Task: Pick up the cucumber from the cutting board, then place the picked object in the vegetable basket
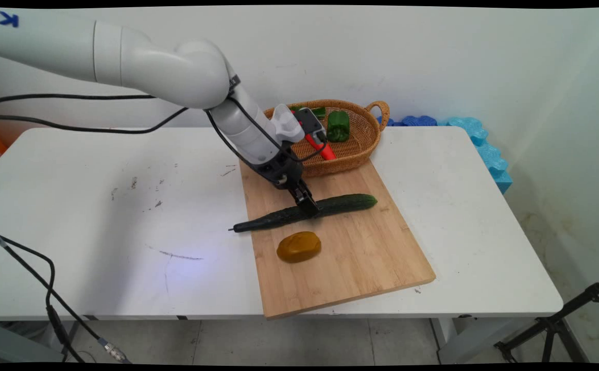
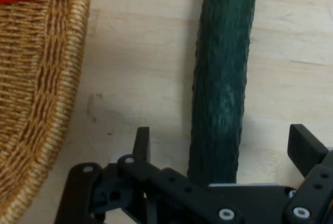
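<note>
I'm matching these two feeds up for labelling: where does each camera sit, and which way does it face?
Main view: fixed above the table's near side, looking down across to the wall; shows the arm, the claw over the cucumber.
Hand view: on the hand, looking along the open claw down at the cutting board; its fingers straddle the cucumber.
Shared: cucumber, board, wicker basket.

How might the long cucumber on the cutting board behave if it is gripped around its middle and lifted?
The cucumber looks firm and nearly straight, so it would probably stay stiff rather than droop. Its round body may roll on the flat cutting board if nudged. The gripper stands open astride its middle, so a lift there should stay fairly balanced.
</note>
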`<state>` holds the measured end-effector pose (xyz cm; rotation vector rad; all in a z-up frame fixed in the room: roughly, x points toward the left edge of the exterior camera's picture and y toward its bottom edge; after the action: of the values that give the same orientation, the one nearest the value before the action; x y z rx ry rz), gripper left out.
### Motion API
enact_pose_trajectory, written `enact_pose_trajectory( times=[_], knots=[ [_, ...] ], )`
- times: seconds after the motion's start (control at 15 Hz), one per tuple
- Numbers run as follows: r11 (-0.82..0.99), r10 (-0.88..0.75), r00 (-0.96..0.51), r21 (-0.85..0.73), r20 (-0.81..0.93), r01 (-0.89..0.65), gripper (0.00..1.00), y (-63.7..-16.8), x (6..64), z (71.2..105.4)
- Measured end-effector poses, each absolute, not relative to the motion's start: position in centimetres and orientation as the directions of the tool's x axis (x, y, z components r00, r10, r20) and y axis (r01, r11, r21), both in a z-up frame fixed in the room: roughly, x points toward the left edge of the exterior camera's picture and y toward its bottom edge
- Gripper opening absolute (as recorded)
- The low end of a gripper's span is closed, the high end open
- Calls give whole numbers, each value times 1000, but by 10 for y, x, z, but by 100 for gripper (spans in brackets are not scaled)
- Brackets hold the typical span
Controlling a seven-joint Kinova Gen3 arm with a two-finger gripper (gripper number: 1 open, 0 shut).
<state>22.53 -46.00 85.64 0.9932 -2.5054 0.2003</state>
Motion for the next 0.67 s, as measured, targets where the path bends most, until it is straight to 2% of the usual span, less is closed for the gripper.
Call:
enact_pose_trajectory(
  times=[0.2,0.27,0.67],
  knots=[
    [734,-616,-651,23,444,-679,100,-459,223,850],
    [733,-617,-650,22,444,-680,0,-459,223,848],
    [743,-603,-656,21,453,-669,0,-454,222,847]
  ],
)
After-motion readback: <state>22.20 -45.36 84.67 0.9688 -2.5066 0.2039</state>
